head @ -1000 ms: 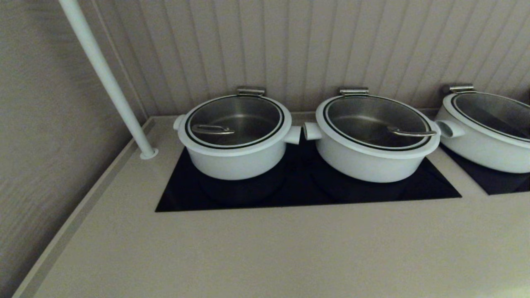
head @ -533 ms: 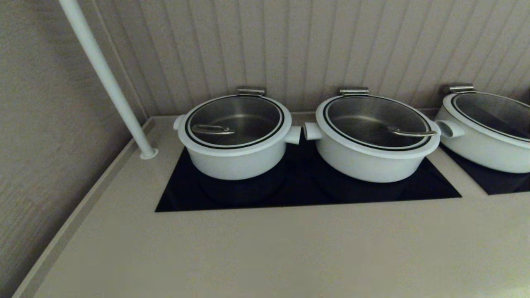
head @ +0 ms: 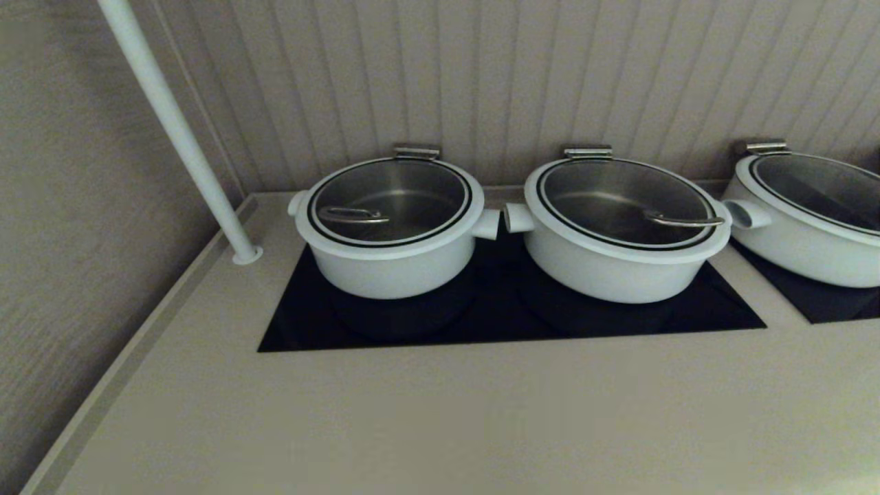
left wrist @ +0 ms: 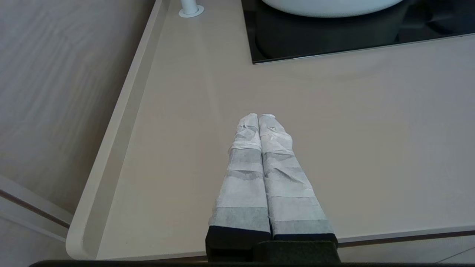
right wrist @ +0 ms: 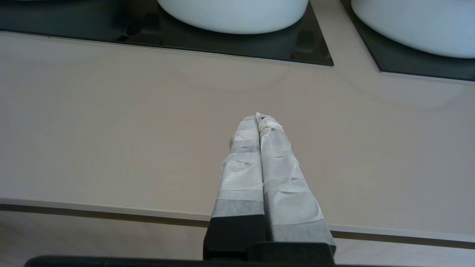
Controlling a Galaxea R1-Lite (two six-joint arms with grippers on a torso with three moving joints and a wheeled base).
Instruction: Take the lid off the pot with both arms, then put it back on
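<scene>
Three alike low white pots stand in a row, each under a glass lid with a white ring and a looped steel handle. Nothing shows which one is meant. The left pot (head: 388, 271) carries its lid (head: 389, 196), and the middle pot (head: 605, 275) carries its lid (head: 622, 199). Neither gripper shows in the head view. My left gripper (left wrist: 258, 115) is shut and empty over the bare counter, short of the left pot (left wrist: 326, 3). My right gripper (right wrist: 258, 115) is shut and empty over the counter, short of the middle pot (right wrist: 233, 15).
A third lidded pot (head: 804, 258) stands at the far right on its own black cooktop (head: 839, 306). The other two share a black cooktop (head: 495, 316). A white pole (head: 172, 124) rises from the counter's back left corner. A raised lip (left wrist: 111, 148) edges the counter's left side.
</scene>
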